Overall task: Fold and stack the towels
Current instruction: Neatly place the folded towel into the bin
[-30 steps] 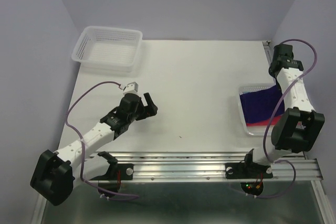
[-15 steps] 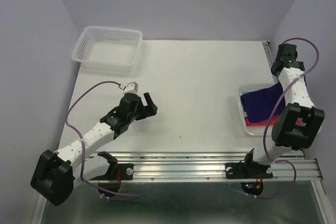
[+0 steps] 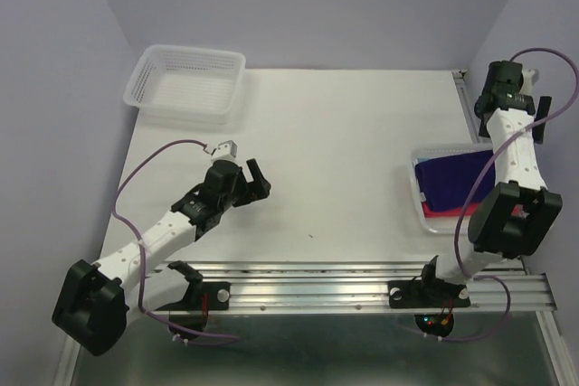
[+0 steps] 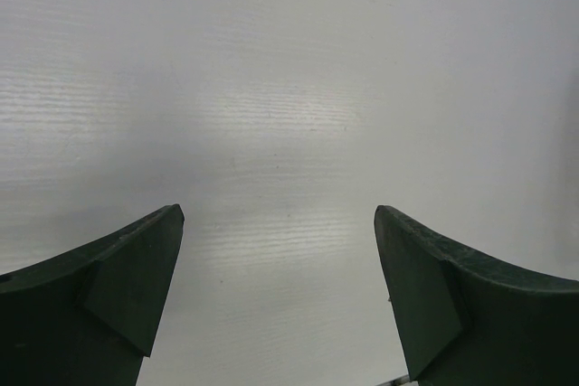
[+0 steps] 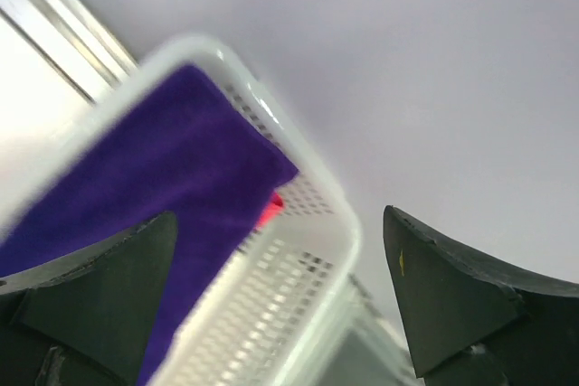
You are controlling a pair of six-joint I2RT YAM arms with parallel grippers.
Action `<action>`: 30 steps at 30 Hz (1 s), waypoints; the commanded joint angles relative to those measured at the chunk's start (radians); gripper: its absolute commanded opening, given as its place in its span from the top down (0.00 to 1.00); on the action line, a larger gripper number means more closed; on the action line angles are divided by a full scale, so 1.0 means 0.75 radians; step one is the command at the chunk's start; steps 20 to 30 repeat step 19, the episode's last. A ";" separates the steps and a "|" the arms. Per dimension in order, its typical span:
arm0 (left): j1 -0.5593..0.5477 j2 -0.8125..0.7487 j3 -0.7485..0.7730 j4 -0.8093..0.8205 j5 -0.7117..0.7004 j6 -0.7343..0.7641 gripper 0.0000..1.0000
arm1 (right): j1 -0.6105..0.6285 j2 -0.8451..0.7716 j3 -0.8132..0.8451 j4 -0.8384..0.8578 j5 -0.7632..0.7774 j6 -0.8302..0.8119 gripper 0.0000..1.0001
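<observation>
White table (image 3: 362, 133), top external view: the left gripper (image 3: 260, 180) hovers low over the near-left part, jaws spread, nothing between them. The right arm rears up at the far-right edge, its wrist beyond the mesh basket (image 3: 416, 189) on the right side. In that basket the navy-purple towel (image 3: 448, 178) lies uppermost, with a strip of the pink towel (image 3: 434, 212) showing at its near edge. A bit of a light blue towel shows at the basket's far-left corner. A second mesh basket (image 3: 145, 79) stands at the far-left corner, well apart from both arms.

Left wrist view: the two dark fingers (image 4: 118, 287) stand wide apart over the white surface, with no cloth in sight.

Right wrist view: the right gripper (image 5: 280, 223) is likewise fully parted and holds nothing. Below it, blurred, the purple cloth drapes toward the basket rim, a spot of pink beside it.

Judged step: the task is at its end, with the purple towel just released on the stack in the right basket. The next move calls for the right gripper to draw back from the finished stack.
</observation>
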 commanded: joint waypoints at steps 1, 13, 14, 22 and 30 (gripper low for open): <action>0.008 -0.076 -0.003 0.007 -0.078 0.003 0.01 | -0.007 -0.181 0.189 -0.076 -0.046 0.516 0.00; 0.008 -0.272 0.216 -0.295 -0.450 -0.175 0.01 | -0.007 -1.123 -0.787 0.652 -0.853 0.954 0.00; 0.008 -0.276 0.228 -0.308 -0.458 -0.177 0.01 | -0.007 -1.126 -0.785 0.622 -0.834 0.983 0.00; 0.008 -0.291 0.251 -0.338 -0.477 -0.215 0.01 | -0.007 -1.059 -0.730 0.489 -0.748 0.918 0.00; 0.008 -0.291 0.251 -0.338 -0.477 -0.215 0.01 | -0.007 -1.059 -0.730 0.489 -0.748 0.918 0.00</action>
